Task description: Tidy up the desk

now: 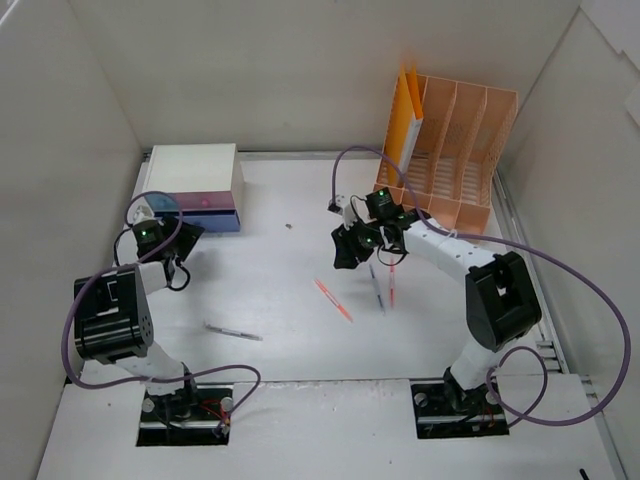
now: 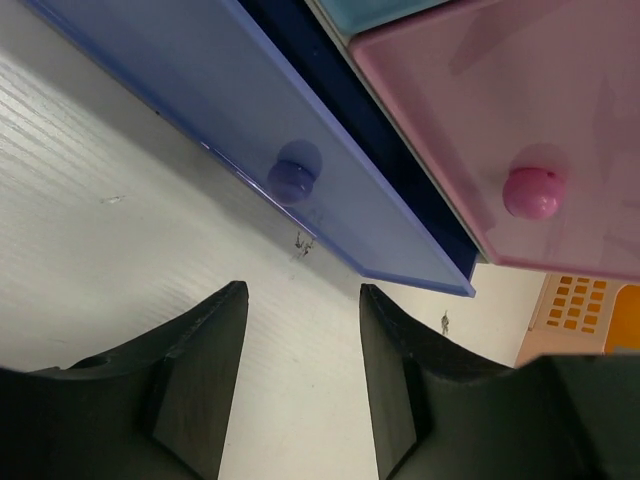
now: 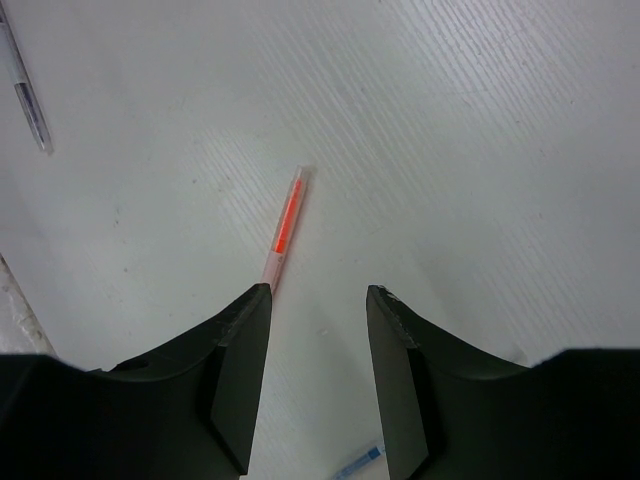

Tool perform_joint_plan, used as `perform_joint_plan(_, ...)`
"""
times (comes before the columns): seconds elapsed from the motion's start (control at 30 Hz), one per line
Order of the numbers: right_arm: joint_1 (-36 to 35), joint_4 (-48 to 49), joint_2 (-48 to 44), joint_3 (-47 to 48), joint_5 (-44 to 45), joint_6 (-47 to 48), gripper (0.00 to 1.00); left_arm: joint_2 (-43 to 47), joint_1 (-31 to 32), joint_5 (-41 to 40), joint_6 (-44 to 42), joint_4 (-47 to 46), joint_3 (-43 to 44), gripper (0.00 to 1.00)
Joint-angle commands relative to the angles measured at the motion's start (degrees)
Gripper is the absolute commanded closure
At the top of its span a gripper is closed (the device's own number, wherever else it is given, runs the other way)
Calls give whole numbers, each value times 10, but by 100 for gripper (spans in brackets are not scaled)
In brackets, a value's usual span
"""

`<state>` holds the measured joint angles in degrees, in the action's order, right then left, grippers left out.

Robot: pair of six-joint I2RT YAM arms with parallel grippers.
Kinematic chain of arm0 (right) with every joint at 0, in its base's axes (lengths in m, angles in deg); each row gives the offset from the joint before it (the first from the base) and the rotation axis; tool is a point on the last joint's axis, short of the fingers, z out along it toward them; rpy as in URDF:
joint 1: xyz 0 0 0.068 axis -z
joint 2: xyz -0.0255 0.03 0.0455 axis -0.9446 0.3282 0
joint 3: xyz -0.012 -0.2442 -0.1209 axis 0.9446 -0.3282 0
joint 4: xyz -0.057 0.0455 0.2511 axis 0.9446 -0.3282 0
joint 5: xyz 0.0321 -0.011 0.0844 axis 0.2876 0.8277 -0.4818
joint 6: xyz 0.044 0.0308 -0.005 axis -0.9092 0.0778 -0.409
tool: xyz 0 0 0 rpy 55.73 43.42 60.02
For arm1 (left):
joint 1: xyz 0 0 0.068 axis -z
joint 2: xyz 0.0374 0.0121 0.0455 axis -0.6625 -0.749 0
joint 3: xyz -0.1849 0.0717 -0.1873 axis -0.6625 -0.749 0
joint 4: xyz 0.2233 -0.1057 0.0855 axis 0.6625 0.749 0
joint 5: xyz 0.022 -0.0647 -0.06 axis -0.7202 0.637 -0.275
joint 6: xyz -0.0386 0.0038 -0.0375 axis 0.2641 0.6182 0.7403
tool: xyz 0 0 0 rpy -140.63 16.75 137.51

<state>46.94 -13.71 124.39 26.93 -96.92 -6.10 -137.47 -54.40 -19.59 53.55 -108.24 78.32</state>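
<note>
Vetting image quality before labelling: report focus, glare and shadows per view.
Top view: desk evenly lit, sharp, only soft shadows. Left wrist: fingers dark against the bright desk; blue knob fairly sharp; pink drawer shows pale reflections. Right wrist: orange pen and desk grain crisp; fingers dark, little detail.

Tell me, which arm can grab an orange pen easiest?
Right. The right tool hovers open right by an orange pen, while the left tool is over by the blue drawer, away from it.
</note>
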Motion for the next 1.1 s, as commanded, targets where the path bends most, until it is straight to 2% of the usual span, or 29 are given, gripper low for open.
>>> perform_joint_plan(0.0, 4, 28, -36, -3, -3, 7, 60, 6, -5, -2, 14, -9, 26, 56)
perform_joint_plan(0.23, 3, 27, -33, 2, -2, 4, 60, -66, -29, 24, 42, -81, 47, 69)
perform_joint_plan(0.43, 3, 27, -30, -3, 2, 6, 60, -107, -41, 50, 32, -106, 90, 68)
perform_joint_plan(0.63, 3, 27, -26, 1, 7, 7, 60, -121, -41, 71, 32, -147, 85, 64)
perform_joint_plan(1.07, 3, 26, -16, 4, 8, 8, 60, -168, -46, 100, 61, -227, 81, 63)
